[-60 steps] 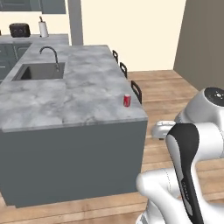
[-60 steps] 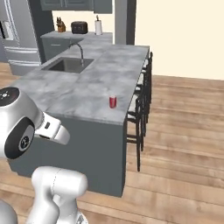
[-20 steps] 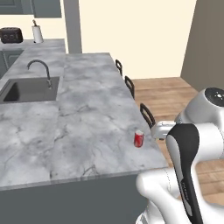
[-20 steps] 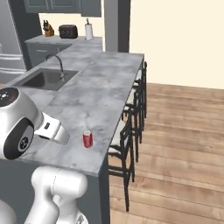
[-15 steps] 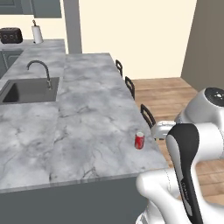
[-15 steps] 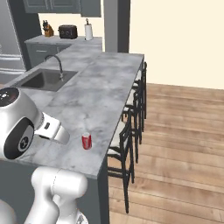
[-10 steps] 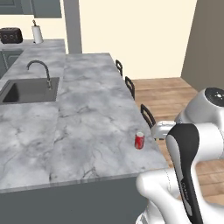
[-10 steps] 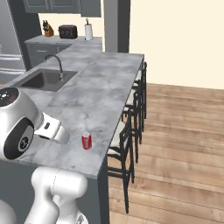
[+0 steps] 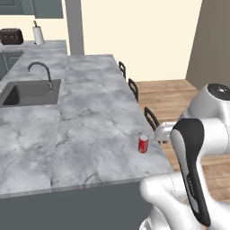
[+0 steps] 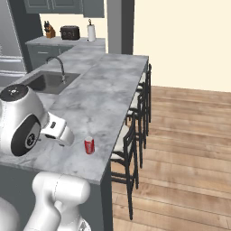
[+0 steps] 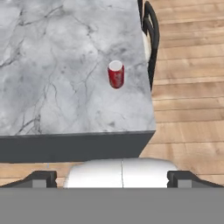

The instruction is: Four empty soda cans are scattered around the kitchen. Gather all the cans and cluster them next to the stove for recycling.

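Note:
One red soda can stands upright on the grey marble island counter, near its right edge and close to the near corner. The right base view shows the same can just right of my folded arm. In the hand view the can sits ahead of and beyond my gripper, well apart from it. The fingertips stand wide apart, open, with nothing between them. The stove is out of view.
A sink with a faucet is set in the island's left side. Black bar stools line the island's right side over wood floor. A toaster and paper towel roll sit on the back counter.
The base has driven closer to the island's near end, so both base views shifted and the can appears nearer. Over the last second almost nothing moved; the gripper stayed open.

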